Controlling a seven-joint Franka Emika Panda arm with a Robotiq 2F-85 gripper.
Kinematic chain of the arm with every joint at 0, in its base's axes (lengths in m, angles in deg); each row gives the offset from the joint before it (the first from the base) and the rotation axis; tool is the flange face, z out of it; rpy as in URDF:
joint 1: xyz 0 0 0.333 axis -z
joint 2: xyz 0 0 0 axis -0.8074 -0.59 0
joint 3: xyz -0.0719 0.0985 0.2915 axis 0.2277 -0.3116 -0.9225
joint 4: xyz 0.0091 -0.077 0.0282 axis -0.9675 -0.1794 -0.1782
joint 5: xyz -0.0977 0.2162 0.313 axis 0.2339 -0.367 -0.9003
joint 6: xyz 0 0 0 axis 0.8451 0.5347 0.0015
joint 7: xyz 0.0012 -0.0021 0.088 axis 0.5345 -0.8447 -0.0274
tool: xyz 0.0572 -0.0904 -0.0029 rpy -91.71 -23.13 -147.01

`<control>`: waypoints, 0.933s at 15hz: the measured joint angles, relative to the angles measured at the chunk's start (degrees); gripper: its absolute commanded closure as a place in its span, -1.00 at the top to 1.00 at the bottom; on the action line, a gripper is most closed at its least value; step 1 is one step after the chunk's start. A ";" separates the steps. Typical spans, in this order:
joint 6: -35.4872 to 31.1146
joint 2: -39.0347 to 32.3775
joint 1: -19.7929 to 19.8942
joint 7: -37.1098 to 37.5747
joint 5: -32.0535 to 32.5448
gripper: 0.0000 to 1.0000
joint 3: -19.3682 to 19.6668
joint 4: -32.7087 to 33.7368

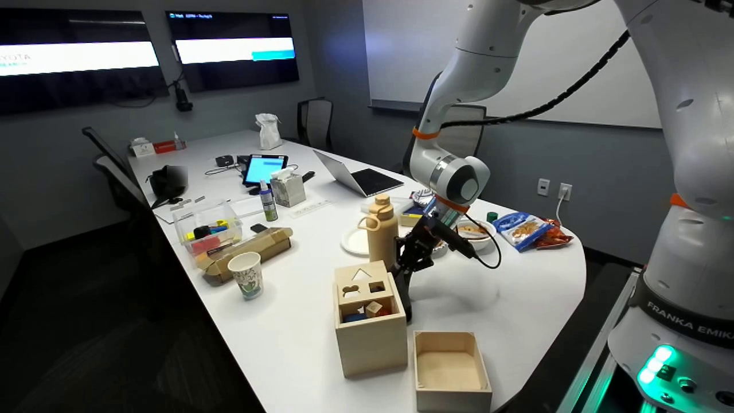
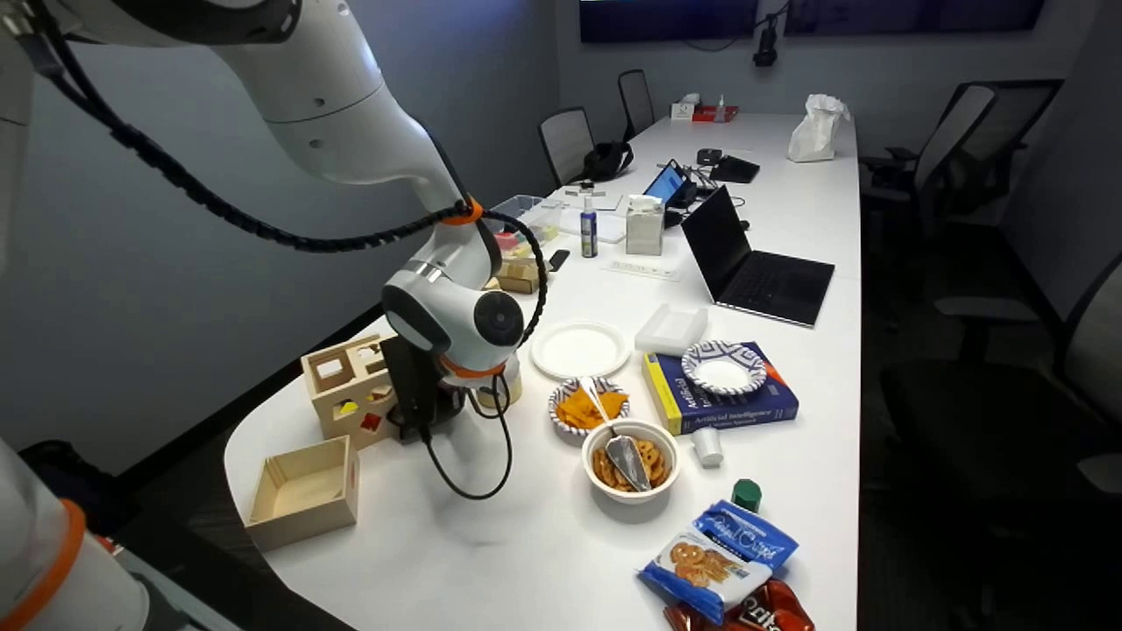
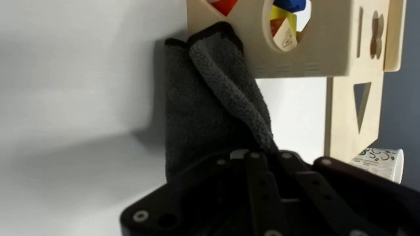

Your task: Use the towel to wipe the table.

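Note:
The towel (image 3: 210, 108), dark grey with a black edge, hangs folded from my gripper (image 3: 270, 155) in the wrist view. The jaws are shut on its upper part. Its far end lies against the side of the pale wooden shape box (image 3: 321, 52). In an exterior view the towel (image 1: 405, 295) shows as a dark strip hanging along that box, below the gripper (image 1: 401, 267). Whether its lower end presses on the white table (image 1: 309, 338) is hard to tell. In an exterior view the arm hides most of the towel and the fingers.
Close to the shape box stands an open wooden tray box (image 1: 453, 396). A tan bottle (image 1: 383, 232) rises just behind the gripper. Beyond are a bowl of pretzels (image 2: 631, 460), a chip bowl (image 2: 592, 407), a book (image 2: 719, 394) and snack packets (image 2: 723, 556). A paper cup (image 1: 246, 275) stands across the table.

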 measured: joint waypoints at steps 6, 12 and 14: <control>1.61 -2.62 -1.73 0.00 0.00 -0.27 0.79 2.56; 3.36 -3.00 -1.73 -0.22 0.00 0.66 1.83 2.89; 3.54 -3.00 -1.73 -0.31 0.00 0.94 2.15 2.87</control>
